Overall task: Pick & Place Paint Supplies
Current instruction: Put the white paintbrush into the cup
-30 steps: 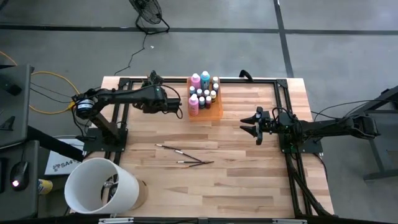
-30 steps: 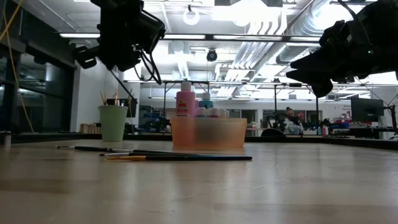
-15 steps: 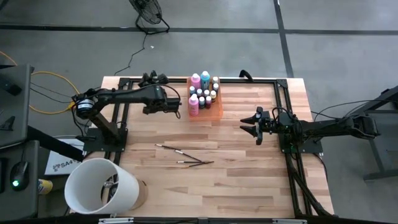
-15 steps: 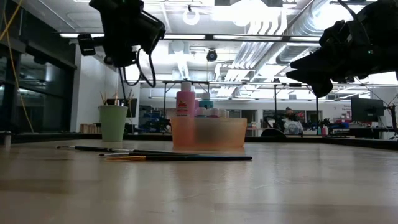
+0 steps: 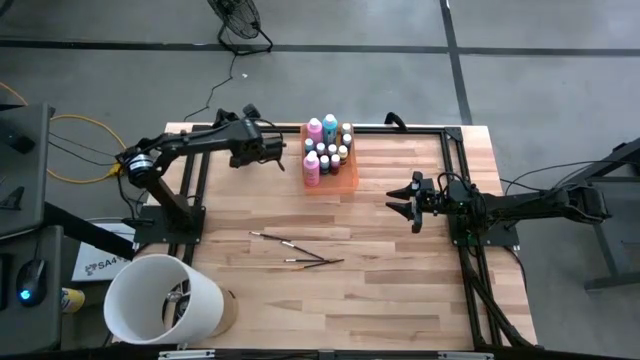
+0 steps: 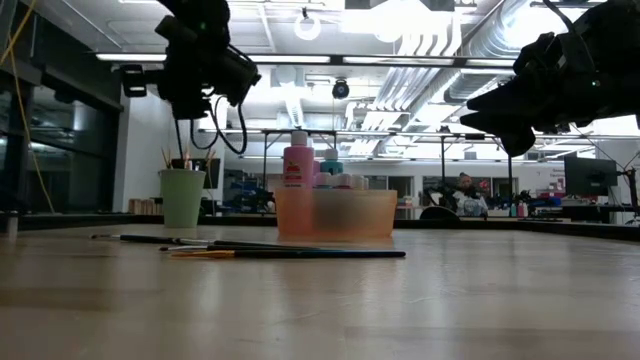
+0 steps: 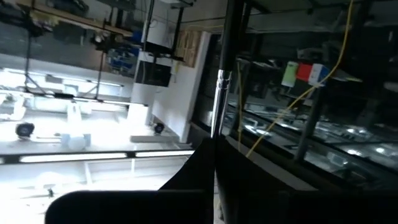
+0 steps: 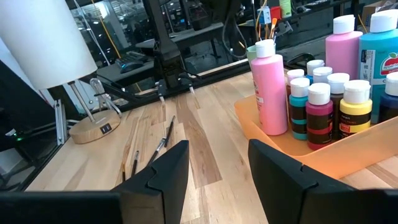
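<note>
My left gripper [image 5: 262,150] is up over the table's far left part, shut on a thin dark brush [image 7: 219,106]. In the low view it [image 6: 195,95] hangs above the mint-green cup [image 6: 182,197], which holds several brushes; the arm hides the cup from above. Three more brushes [image 5: 296,251] lie flat on the table's middle. Pink, teal and small dark bottles [image 5: 325,148] stand in the orange tray [image 5: 343,182]. My right gripper [image 5: 400,201] is open and empty, off the table at the right; its fingers [image 8: 165,174] show wide apart. My left gripper pinches the brush between its two shut fingers, at a thin part just behind the silver ferrule [image 7: 219,82]. The brush [image 6: 179,135] runs on straight past the fingertips. In the low view it hangs below the gripper, clear of the table, over the cup.
A white lampshade [image 5: 160,298] on a wooden base stands at the near left corner. A black frame [image 5: 455,180] runs along the table's far and side edges. Bare wood lies between the tray, the loose brushes and my right gripper.
My left gripper has gone toward the table's far left with the brush and has turned. The brush, which slanted below the gripper a second ago, now hangs nearly straight down over the cup. My right gripper has kept still.
</note>
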